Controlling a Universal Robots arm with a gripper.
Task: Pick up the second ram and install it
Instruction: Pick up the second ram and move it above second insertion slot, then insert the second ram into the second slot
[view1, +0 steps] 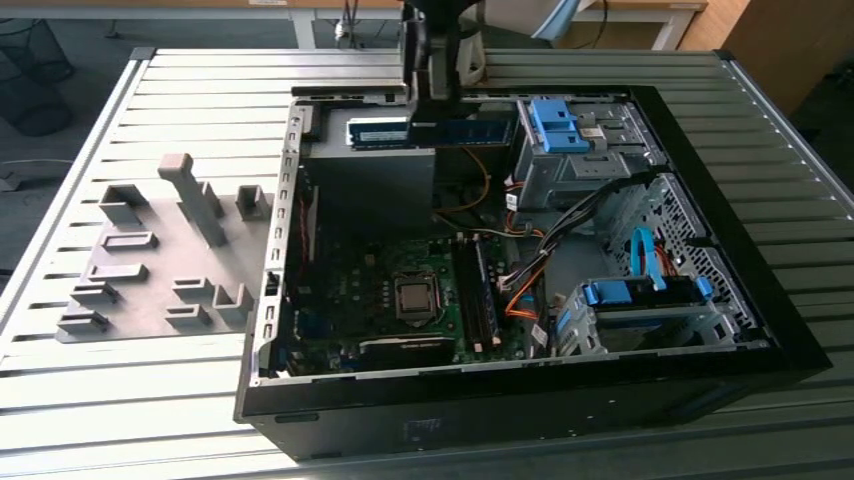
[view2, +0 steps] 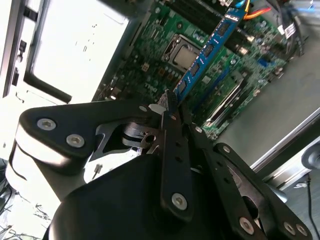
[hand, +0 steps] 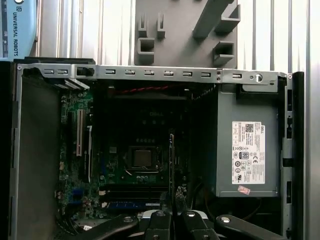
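- The fingers (view2: 176, 145) are clamped on the ram (view2: 207, 47); in the second wrist view the blue board with its dark chips juts out from between them; the gripper (view2: 170, 102) grips it by its flat faces.
- In the exterior view the gripper (view1: 430, 115) holds the ram (view1: 387, 132) about mid-length, level, its long side running across that view.
- In the first wrist view the ram (hand: 172, 160) shows edge-on as a thin line leading away from the gripper (hand: 172, 220).
- Step in hand, as I judge it: the pick-up is done and the ram is being carried; it hangs in the air over the open computer case (view1: 534, 410), above the power supply (hand: 247, 150) end, not yet in a slot.
- The memory slots (view1: 477, 300) lie on the motherboard (view1: 360, 290) beside the processor socket (hand: 142, 157), well apart from the ram in the exterior view; I cannot tell which slot is free.
- The ram appears to lie crosswise to the slots; seating it would call for a turn to bring its length along a slot, its contact edge down and square, then a straight, even press; a skewed entry could jam it.
- Outward: the grey fixture block (view1: 147, 260) sits on the slatted table (view1: 134, 400) beside the case, on the exterior view's left.
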